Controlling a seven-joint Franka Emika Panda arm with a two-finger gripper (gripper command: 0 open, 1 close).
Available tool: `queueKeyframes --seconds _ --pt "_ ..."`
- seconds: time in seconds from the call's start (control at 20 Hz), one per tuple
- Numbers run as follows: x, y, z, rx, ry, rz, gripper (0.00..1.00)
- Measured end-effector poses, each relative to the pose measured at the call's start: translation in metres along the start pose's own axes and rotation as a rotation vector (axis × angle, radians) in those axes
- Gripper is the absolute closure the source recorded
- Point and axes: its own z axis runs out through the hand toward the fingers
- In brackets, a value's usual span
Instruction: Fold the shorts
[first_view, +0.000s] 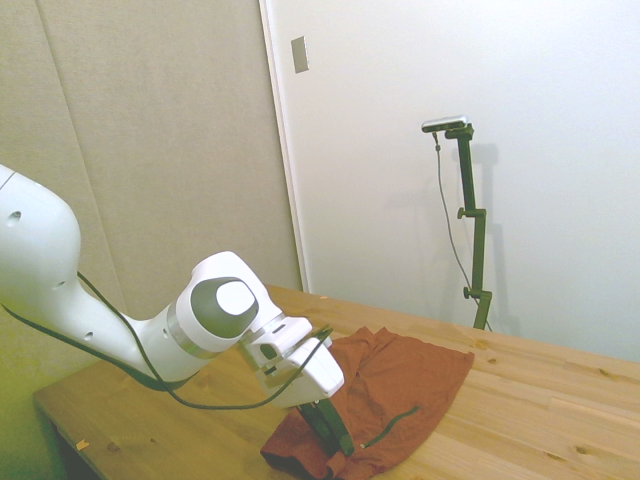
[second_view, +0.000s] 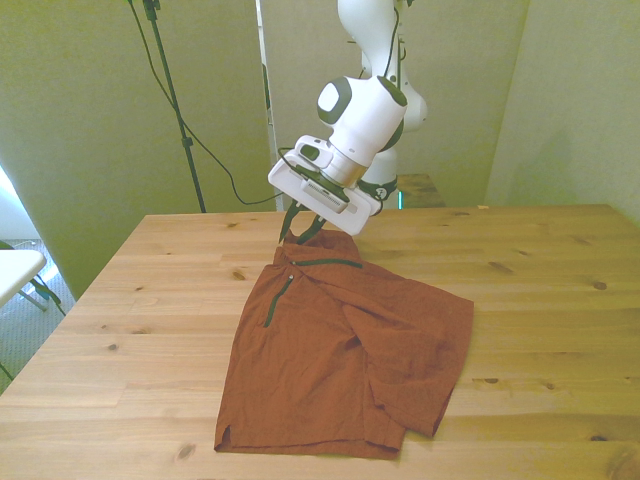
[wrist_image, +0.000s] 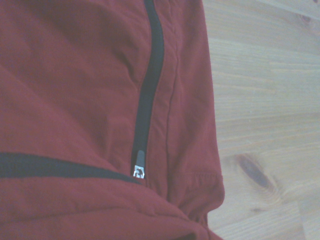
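On the light wooden table (second_view: 540, 270), the rust-red soft fabric shorts (second_view: 330, 350) are spread out, wrinkled, with one side partly folded over so that a flap of cloth lies across the middle and reaches toward the front view's right. Thin dark green trim lines (second_view: 280, 290) are seen near the upper end of the garment, one running along a pocket edge and another crossing just below the waist. At that upper end, the white arm's hand (second_view: 297, 228) is lowered onto the cloth, its dark fingers (first_view: 335, 430) reaching down to the edge of the fabric; in the side view they are seen close together with the rust cloth bunched around them, so the hand appears clenched on the edge of the shorts, though the contact itself is partly hidden by folds. From the wrist view, the reddish cloth (wrist_image: 75, 100) fills most of the picture, a dark trim stripe (wrist_image: 147, 90) runs along it and ends at a small white-marked zip tab (wrist_image: 138, 171), and a second dark stripe (wrist_image: 55, 167) meets it at an angle; bare wooden boards (wrist_image: 265, 110) with a dark knot (wrist_image: 252, 170) are seen beside the hem.
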Motion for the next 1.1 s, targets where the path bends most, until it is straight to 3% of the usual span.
queueKeyframes --seconds 0.15,0.35,0.55,0.8,0.9,1.1 --pt "0.01 -0.001 -0.014 0.022 0.026 0.009 0.0" --pt "0.019 -0.019 -0.078 0.175 0.131 -0.081 0.0" --pt "-0.04 -0.067 -0.121 0.291 0.203 -0.26 0.0" --pt "-0.138 -0.113 -0.14 0.44 0.363 -0.498 0.0" --pt "-0.163 -0.123 -0.14 0.477 0.425 -0.549 0.0" --pt "-0.179 -0.14 -0.127 0.498 0.445 -0.574 0.0"
